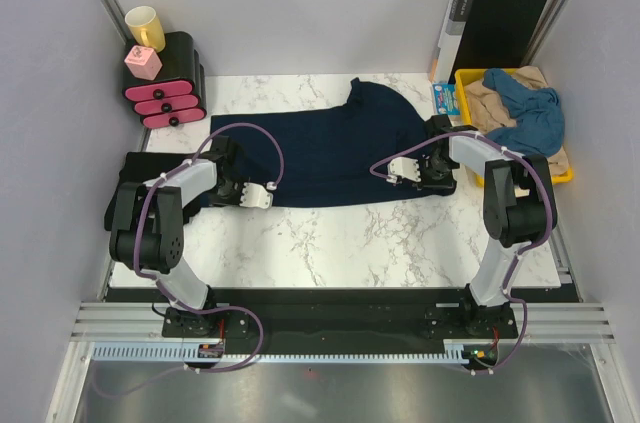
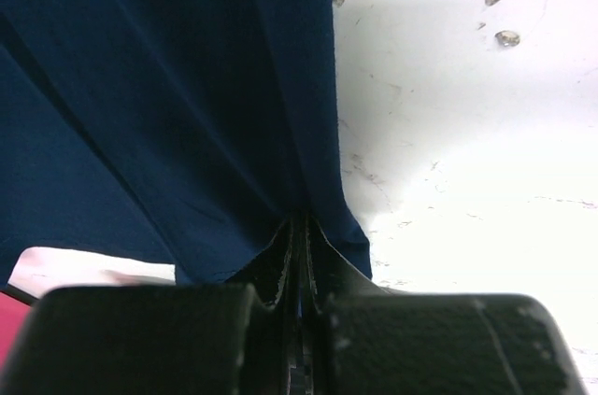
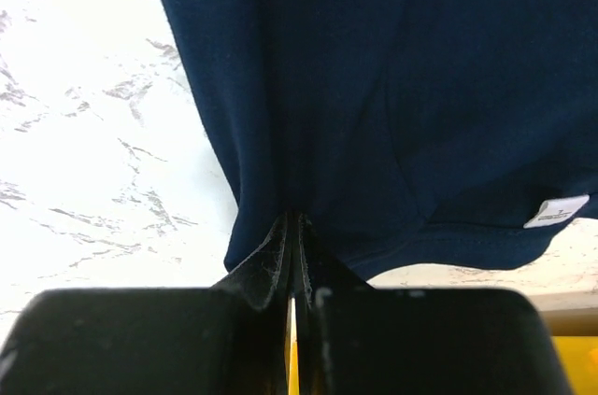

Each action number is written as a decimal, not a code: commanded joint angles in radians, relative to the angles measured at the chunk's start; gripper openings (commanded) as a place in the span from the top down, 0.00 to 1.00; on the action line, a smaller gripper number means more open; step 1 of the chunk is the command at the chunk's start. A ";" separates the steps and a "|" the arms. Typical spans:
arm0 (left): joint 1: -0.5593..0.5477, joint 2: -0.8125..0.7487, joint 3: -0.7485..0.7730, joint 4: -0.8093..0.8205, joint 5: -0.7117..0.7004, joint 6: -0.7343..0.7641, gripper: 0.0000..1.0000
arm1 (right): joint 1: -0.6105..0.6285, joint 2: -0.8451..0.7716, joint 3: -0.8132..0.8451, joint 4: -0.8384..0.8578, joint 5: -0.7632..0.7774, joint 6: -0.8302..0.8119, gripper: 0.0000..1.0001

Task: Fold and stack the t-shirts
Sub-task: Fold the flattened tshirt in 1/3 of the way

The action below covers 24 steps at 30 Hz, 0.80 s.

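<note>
One navy tee (image 1: 330, 148), nipped by L pincer (image 2: 301, 227) & R pincer (image 3: 294, 222); hem tag (image 3: 558, 212) illegible.

No writing can be read. A small white sewn tag (image 3: 558, 212) at the hem of the dark navy cloth t-shirt (image 3: 374, 87) carries print too tiny to make out.

Navy t-shirt (image 1: 330, 148), white marbled table (image 1: 330, 238)
</note>
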 commanded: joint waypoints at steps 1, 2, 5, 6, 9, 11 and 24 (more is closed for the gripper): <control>-0.002 -0.016 -0.040 -0.039 -0.005 0.020 0.98 | -0.032 -0.001 -0.074 -0.029 0.102 -0.033 0.97; -0.005 -0.049 -0.045 -0.056 -0.005 0.020 0.98 | -0.032 -0.007 -0.080 -0.029 0.101 -0.033 0.97; -0.028 -0.114 -0.054 -0.091 0.044 0.019 0.98 | -0.023 -0.024 -0.106 -0.028 0.101 -0.030 0.97; -0.038 -0.128 -0.058 -0.097 0.052 0.017 0.98 | -0.017 -0.029 -0.112 -0.029 0.095 -0.028 0.96; -0.070 -0.158 -0.072 -0.115 0.075 -0.018 0.98 | 0.003 -0.052 -0.137 -0.028 0.084 -0.010 0.96; -0.090 -0.164 -0.086 -0.122 0.079 -0.041 0.98 | 0.017 -0.071 -0.158 -0.028 0.079 -0.001 0.96; -0.153 -0.233 -0.181 -0.132 0.084 -0.122 0.98 | 0.062 -0.173 -0.226 -0.048 0.111 0.032 0.82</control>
